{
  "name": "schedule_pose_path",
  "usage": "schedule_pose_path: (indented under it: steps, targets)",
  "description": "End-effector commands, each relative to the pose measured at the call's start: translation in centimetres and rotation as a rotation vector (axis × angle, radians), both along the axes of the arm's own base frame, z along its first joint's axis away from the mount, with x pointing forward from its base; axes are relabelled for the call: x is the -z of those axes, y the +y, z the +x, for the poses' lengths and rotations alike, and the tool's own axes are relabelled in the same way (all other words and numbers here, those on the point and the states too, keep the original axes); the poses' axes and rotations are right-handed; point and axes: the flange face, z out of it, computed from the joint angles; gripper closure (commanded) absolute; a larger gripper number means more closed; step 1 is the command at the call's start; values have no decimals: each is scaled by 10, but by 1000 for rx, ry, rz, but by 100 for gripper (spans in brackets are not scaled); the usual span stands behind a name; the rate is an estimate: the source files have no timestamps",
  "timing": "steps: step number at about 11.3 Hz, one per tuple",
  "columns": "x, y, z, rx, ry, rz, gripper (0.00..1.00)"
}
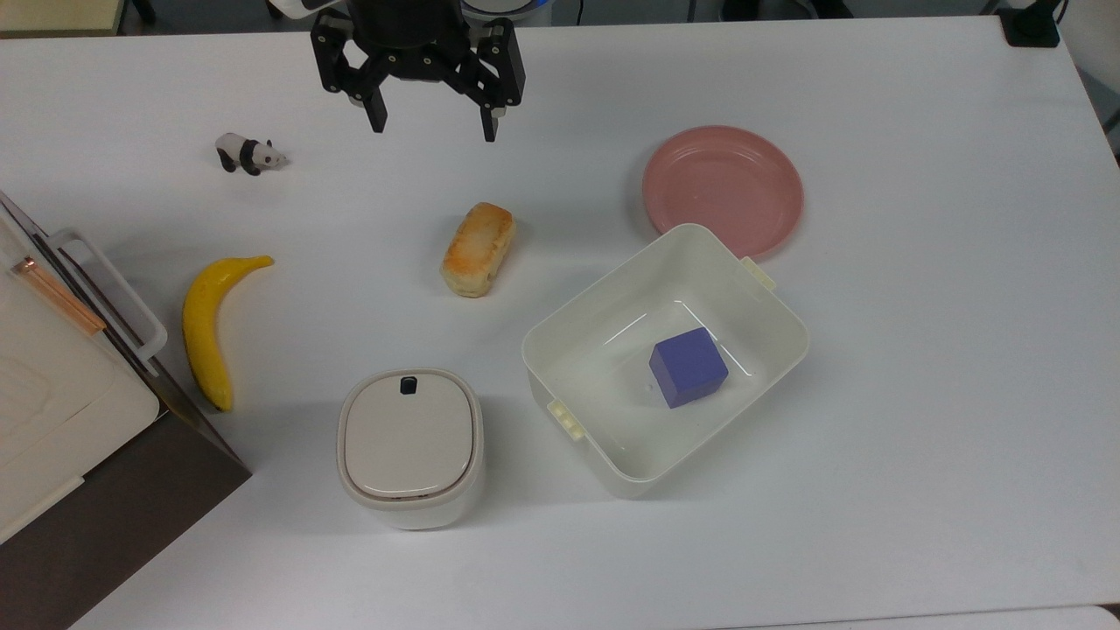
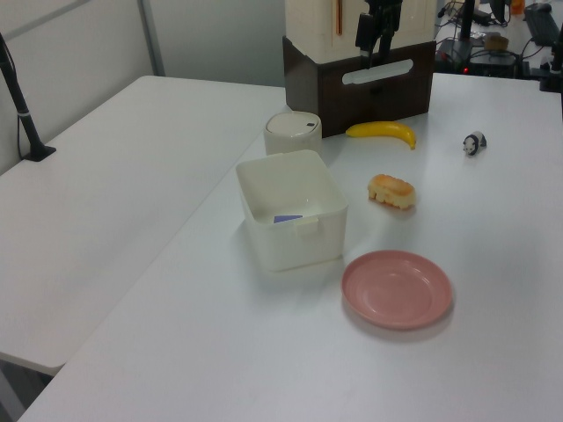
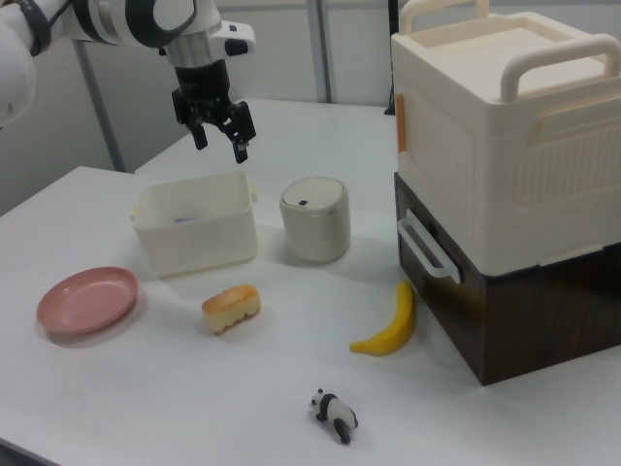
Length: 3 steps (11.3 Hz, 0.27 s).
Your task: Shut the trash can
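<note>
Top view: trash can [image 1: 410, 447] upright, lid shut, button [image 1: 408, 384] toward claw [image 1: 433, 123].

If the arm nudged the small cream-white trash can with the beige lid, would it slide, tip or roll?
The small cream-white plastic trash can would probably slide: it looks squat, with a flat base on the smooth white table. Rolling seems unlikely given its rounded-square shape. Being small plastic, it is likely light, so a push high on its wall might tip it.
</note>
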Motion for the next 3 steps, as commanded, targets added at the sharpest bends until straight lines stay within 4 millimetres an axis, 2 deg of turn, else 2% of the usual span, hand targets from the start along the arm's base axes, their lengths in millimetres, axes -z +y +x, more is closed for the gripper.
schedule_pose_path:
  steps: [1,3]
  targets:
    - [0,4,-6,-31,20,6,0]
    - [0,5,-6,-26,21,6,0]
